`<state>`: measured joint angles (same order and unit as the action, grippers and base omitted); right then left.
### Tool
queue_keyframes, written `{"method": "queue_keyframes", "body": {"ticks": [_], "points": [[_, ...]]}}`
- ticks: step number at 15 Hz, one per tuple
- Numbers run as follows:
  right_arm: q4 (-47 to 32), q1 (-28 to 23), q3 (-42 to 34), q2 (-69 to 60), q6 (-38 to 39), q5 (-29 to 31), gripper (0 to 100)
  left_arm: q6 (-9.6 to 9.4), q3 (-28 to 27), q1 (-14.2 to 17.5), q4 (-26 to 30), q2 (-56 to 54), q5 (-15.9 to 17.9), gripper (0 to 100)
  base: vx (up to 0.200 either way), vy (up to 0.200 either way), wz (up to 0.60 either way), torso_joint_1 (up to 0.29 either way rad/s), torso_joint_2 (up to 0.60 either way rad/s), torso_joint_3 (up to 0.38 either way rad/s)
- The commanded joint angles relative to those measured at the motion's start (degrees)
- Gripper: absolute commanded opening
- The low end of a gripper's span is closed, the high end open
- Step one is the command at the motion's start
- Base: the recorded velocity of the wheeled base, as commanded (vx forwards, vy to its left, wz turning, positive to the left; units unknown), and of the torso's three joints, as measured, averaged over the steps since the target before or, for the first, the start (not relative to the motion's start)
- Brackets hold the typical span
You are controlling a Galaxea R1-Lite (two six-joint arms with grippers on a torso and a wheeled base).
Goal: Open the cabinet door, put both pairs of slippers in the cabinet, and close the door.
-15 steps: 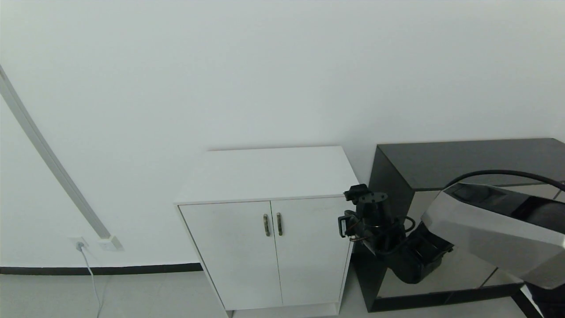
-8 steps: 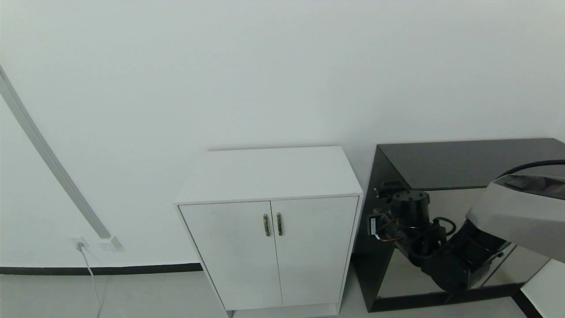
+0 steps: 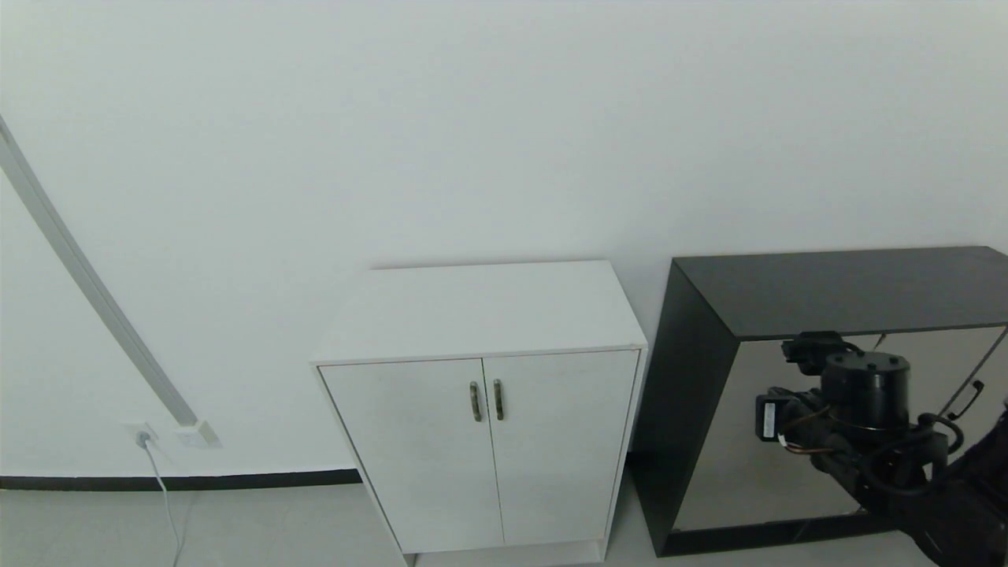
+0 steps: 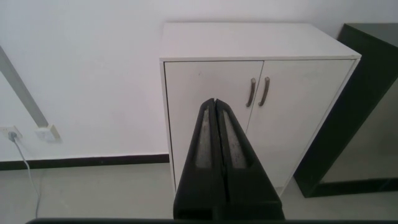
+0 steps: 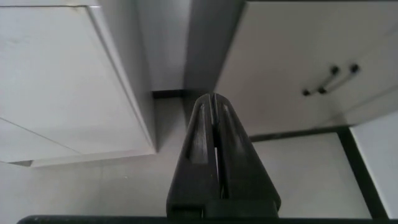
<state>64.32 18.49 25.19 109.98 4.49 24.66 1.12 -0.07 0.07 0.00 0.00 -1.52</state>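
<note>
The white two-door cabinet [image 3: 417,449] stood shut at six o'clock in the head view, slim metal handles [image 3: 475,401] flanking its centre seam. The left gripper [image 4: 215,102] and right gripper [image 5: 213,99] were pinched closed, empty. Best to spread one's fingers, clasp a handle squarely, then pull along the door's arc.

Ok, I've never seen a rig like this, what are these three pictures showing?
A two-armed robot on wheels. The wide picture is from its head camera: a white cabinet, doors shut, stands against the wall, a black unit beside it, with the right arm in front of that unit. The other two are from wrist cameras: the left fingers point at the cabinet, the right fingers toward the floor. Both pairs are shut and hold nothing.
</note>
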Motion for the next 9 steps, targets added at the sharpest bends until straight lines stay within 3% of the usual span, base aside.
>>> {"method": "queue_keyframes", "body": {"ticks": [1,9], "points": [[1.0,-1.4,-6.8,-7.9,0.0,0.0,0,0.02,0.0,0.0,0.0,0.1,0.0,0,0.000,0.000,0.00,0.000,0.00,0.000],[0.7,-1.4,-22.5,-27.2,-1.6,-0.3,0,0.02,0.1,0.0,0.0,0.0,0.0,0,0.000,0.000,0.00,0.000,0.00,0.000]]}}
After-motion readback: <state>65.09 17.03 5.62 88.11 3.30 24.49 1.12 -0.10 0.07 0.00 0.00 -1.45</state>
